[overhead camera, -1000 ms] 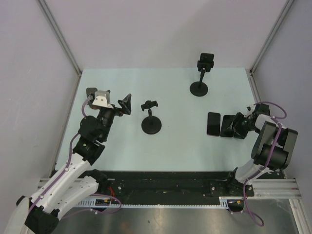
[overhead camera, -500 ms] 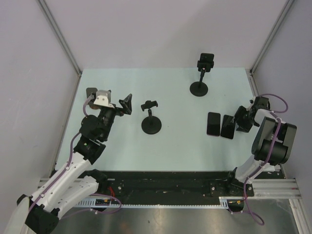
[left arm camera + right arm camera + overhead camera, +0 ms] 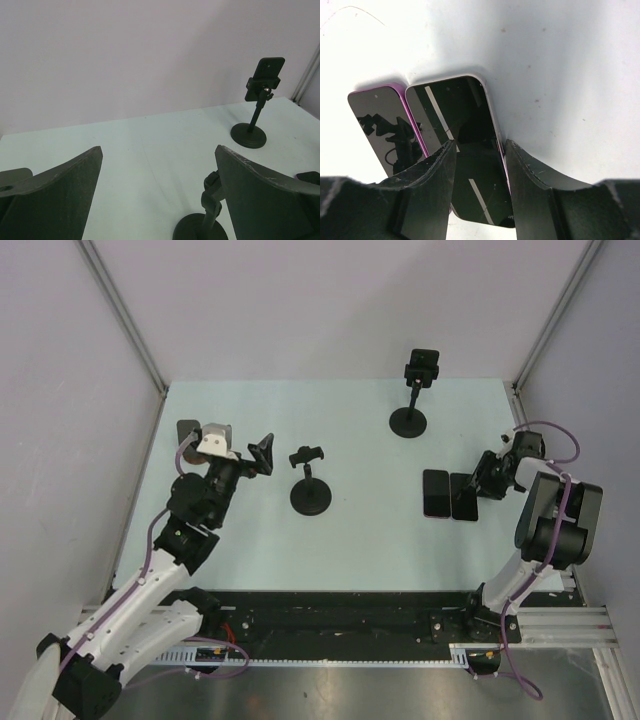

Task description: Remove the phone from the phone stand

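Observation:
A black phone [image 3: 424, 365] sits clamped upright in the far phone stand [image 3: 409, 421]; it also shows in the left wrist view [image 3: 266, 73]. A second stand [image 3: 311, 496] in the middle is empty. Two phones lie flat side by side, the left one [image 3: 436, 493] and the right one [image 3: 464, 496]. My right gripper [image 3: 487, 476] hovers at the right phone [image 3: 457, 130], fingers [image 3: 427, 175] parted at its right edge, gripping nothing. My left gripper [image 3: 262, 455] is wide open and empty, just left of the empty stand [image 3: 205, 225].
The enclosure walls and corner posts [image 3: 555, 315] close in the table [image 3: 350, 540] at back and sides. The right arm's cable [image 3: 548, 430] loops near the right edge. The second flat phone has a purple rim [image 3: 380, 117].
My right gripper has moved a little along the flat phones toward the far side. The phones have shifted slightly left. My left arm has barely shifted.

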You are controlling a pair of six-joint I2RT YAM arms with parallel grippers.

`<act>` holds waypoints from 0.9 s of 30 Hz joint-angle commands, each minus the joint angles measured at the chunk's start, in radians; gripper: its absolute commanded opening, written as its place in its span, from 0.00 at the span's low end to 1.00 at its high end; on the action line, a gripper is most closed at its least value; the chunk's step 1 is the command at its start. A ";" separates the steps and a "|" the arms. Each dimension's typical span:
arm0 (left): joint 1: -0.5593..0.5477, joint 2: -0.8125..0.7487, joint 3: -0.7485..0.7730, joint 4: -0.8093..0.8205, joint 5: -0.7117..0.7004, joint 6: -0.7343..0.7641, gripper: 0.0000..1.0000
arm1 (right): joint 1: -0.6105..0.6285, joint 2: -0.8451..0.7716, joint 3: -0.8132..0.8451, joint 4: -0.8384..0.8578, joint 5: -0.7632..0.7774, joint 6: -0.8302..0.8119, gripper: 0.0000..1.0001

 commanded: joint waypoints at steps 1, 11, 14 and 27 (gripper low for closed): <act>-0.005 0.007 -0.003 0.046 0.022 0.014 1.00 | 0.035 0.067 -0.004 -0.018 -0.022 -0.026 0.49; -0.007 0.019 -0.003 0.043 0.045 -0.002 1.00 | 0.033 -0.065 0.014 -0.012 0.047 0.054 0.58; -0.007 0.017 -0.003 0.043 0.059 -0.002 1.00 | 0.026 -0.154 0.013 -0.082 0.099 0.095 0.64; -0.007 0.022 0.002 0.044 0.079 -0.025 1.00 | -0.022 -0.533 -0.370 -0.056 0.033 0.462 0.77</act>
